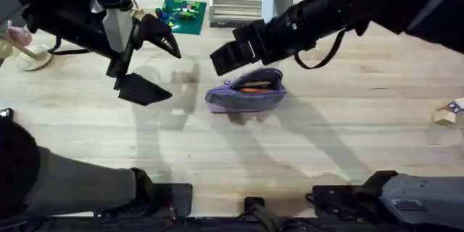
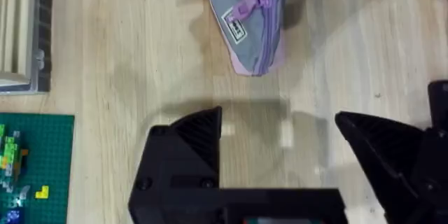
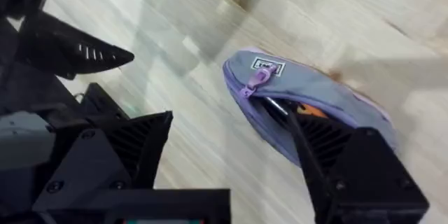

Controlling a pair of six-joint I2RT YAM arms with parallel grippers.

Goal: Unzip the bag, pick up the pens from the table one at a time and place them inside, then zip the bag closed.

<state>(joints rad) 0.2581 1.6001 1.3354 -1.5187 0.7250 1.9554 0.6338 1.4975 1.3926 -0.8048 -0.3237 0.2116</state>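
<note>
Bag (image 1: 246,93) mid counter (image 1: 348,138), lying flat, zip open, orange pen (image 1: 255,87) + dark pen (image 3: 274,105) inside. Right gripper (image 1: 239,48) well above bag's far-left end, spread wide, holding nothing. Left gripper (image 1: 148,65) left of bag, well apart, spread, empty. Green board (image 1: 183,16) & cream box (image 1: 233,11) at far edge.

bag (image 2: 250,21) cut off by frame edge, pens (image 1: 255,85) mostly hidden inside bag
</note>
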